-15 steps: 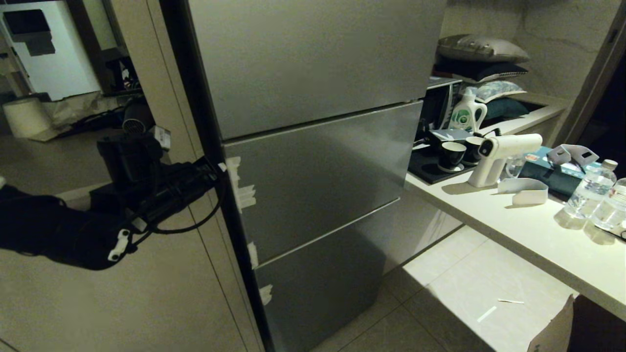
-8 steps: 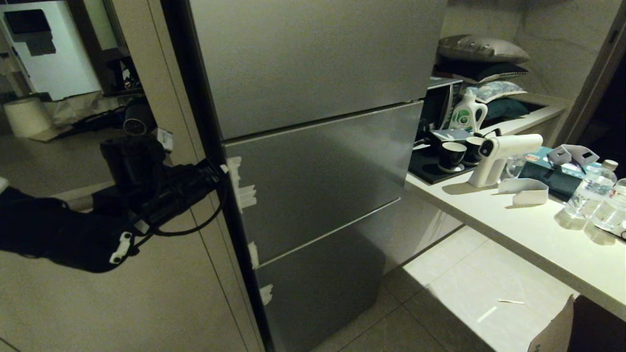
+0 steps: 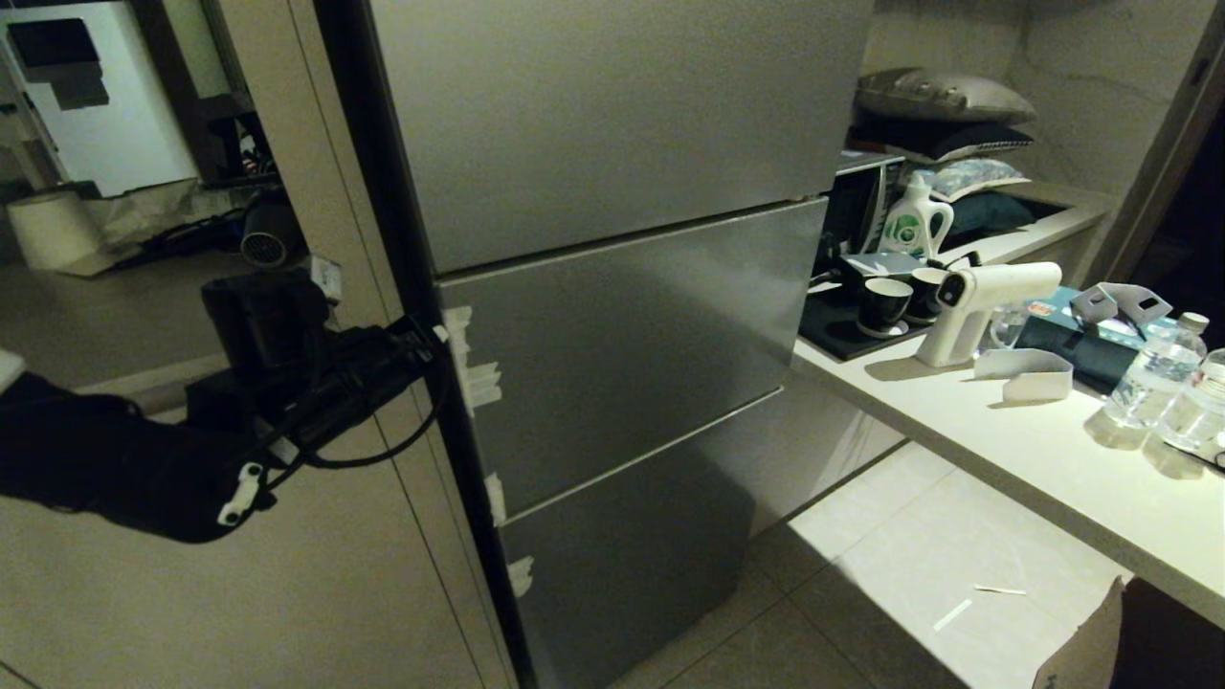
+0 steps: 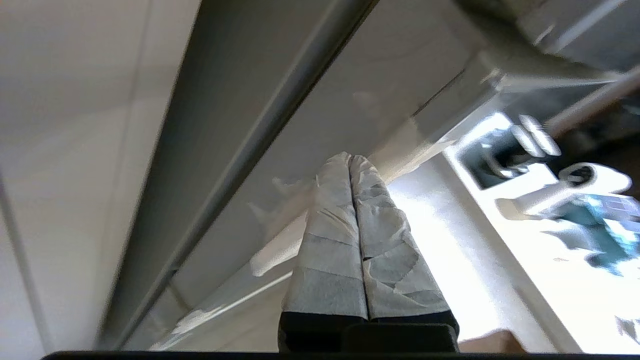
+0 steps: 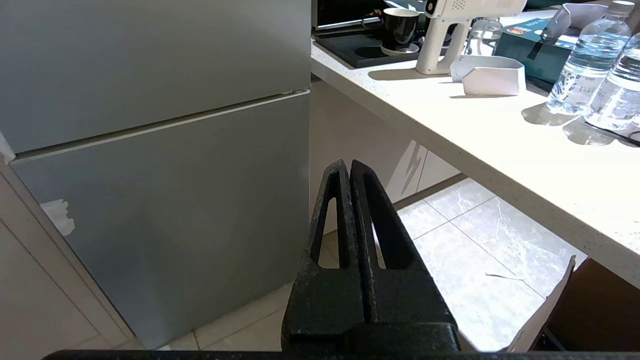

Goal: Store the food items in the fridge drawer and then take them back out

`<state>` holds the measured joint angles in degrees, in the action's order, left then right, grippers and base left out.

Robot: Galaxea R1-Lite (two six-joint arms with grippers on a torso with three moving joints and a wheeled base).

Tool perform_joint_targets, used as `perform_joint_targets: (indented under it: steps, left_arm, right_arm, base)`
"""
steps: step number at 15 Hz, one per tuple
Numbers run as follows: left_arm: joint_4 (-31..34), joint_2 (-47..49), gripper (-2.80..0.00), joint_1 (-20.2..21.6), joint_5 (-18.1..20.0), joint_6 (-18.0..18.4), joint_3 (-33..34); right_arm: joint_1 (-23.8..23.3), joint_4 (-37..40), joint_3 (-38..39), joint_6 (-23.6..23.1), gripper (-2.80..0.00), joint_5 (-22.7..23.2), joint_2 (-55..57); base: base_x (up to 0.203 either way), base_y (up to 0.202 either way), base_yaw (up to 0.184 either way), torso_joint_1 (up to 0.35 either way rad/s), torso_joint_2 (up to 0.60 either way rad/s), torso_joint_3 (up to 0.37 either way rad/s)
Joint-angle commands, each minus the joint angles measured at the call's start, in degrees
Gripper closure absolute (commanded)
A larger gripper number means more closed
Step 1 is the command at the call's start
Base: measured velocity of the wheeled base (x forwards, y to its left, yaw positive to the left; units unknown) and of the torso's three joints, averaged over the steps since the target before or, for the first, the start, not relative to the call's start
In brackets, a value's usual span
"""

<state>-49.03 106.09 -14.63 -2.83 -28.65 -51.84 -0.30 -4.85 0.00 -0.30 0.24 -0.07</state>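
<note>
Fridge (image 3: pixel 622 316) fully shut, no food seen; whole task left. L gripper (image 3: pixel 435 335) closed, empty, mid-left at door edge. R gripper (image 5: pixel 350 172) closed, empty.

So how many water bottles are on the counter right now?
2. Both stand together at the counter's far right end: one bottle with a white cap, the other bottle beside it, cut off by the picture's edge. More may be hidden beyond.

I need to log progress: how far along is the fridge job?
Nothing looks done: the grey fridge panels are all closed, and no drawer or food shows. In hand: the left gripper, jaws shut, sits at the middle panel's taped edge. Opening, storing and retrieving remain.
</note>
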Motion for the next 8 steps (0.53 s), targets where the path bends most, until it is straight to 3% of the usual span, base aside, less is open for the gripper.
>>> perform_joint_targets:
  steps: [1,8]
  left_arm:
    - [-0.44,-0.79,0.0,1.04,-3.66,1.43,0.82]
    - [-3.97,2.76,0.0,1.89,-3.58,1.61,-1.3]
  right_arm:
    - [0.02,-0.07,1.76,-0.05,0.0,-0.02,0.07]
    - [-0.02,-0.07,1.76,-0.05,0.0,-0.01,0.07]
  base:
    - [0.0,0.0,0.0,0.0,0.0,0.0]
    - [0.0,0.0,0.0,0.0,0.0,0.0]
